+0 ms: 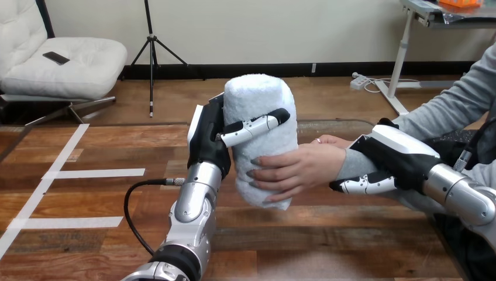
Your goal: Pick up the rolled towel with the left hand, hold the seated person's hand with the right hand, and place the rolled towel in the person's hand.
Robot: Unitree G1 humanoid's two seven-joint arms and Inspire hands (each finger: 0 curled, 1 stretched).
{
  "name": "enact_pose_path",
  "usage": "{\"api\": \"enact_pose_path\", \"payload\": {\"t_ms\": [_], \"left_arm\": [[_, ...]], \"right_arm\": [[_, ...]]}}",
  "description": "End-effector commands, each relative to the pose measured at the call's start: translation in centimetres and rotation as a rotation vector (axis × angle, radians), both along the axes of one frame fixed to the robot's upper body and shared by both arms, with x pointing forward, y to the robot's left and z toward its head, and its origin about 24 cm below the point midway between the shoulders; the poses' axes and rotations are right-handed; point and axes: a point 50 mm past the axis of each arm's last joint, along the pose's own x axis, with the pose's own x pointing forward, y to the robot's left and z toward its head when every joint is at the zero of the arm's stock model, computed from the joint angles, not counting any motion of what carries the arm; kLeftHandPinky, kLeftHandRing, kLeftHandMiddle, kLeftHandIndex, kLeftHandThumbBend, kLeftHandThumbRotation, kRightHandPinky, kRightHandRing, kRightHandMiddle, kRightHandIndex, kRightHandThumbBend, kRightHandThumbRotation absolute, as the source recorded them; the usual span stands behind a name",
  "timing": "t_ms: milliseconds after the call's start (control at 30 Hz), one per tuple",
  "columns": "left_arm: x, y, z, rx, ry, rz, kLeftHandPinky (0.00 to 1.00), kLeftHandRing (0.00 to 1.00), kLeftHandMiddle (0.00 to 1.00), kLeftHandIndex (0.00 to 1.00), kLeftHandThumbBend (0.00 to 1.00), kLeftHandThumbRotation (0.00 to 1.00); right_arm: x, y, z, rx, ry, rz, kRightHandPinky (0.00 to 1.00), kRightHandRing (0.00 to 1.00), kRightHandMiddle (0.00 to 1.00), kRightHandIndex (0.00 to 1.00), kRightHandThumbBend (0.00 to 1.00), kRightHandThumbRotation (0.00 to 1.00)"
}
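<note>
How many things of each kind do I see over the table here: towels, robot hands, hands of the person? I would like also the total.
Rolled towel: 1
Robot hands: 2 (left robot hand, right robot hand)
Person's hands: 2
Total: 5

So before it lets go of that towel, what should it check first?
1. Left hand curled round the rolled towel: ok.
2. Person's hand wrapped round the towel's lower part: ok.
3. Towel upright: ok.
4. Right hand against the person's sleeve: ok; whether it grips, cannot tell.
5. Person's hold firm enough alone: cannot tell.
</note>
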Motion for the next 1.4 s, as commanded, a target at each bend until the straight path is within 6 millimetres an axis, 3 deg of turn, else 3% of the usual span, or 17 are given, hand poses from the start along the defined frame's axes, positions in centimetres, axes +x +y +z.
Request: {"api": "enact_pose_path", "payload": {"t_ms": [0, 300, 367, 667, 967, 1367], "left_arm": [[0.6, -6.0, 3.8, -0.108, -0.079, -0.160, 0.41, 0.46, 0.48, 0.49, 0.88, 0.01], [0.7, -5.6, 3.6, 0.011, -0.087, -0.190, 0.53, 0.60, 0.63, 0.66, 0.97, 0.32], [0.8, -5.6, 3.6, 0.031, -0.085, -0.190, 0.60, 0.67, 0.69, 0.71, 0.98, 0.44], [0.8, -5.3, 3.5, 0.055, -0.080, -0.192, 0.83, 0.85, 0.85, 0.85, 1.00, 0.68], [0.8, -4.9, 3.4, 0.088, -0.094, -0.198, 0.97, 0.96, 0.94, 0.91, 1.00, 0.84], [0.9, -4.0, 3.3, 0.100, -0.105, -0.204, 1.00, 1.00, 0.99, 0.97, 1.00, 0.95]], "right_arm": [[1.9, 1.8, 3.5, 0.101, -0.154, 0.031, 0.18, 0.21, 0.28, 0.30, 0.48, 0.47], [1.8, 1.8, 3.4, 0.096, -0.156, 0.032, 0.18, 0.22, 0.28, 0.30, 0.48, 0.44], [1.8, 1.8, 3.4, 0.093, -0.157, 0.033, 0.18, 0.22, 0.28, 0.30, 0.48, 0.44], [1.9, 1.8, 3.4, 0.091, -0.151, 0.026, 0.19, 0.22, 0.28, 0.30, 0.49, 0.45], [1.8, 1.8, 3.3, 0.091, -0.148, 0.028, 0.21, 0.25, 0.31, 0.32, 0.50, 0.46], [1.9, 1.6, 3.3, 0.090, -0.129, 0.022, 0.33, 0.36, 0.41, 0.44, 0.58, 0.51]]}}
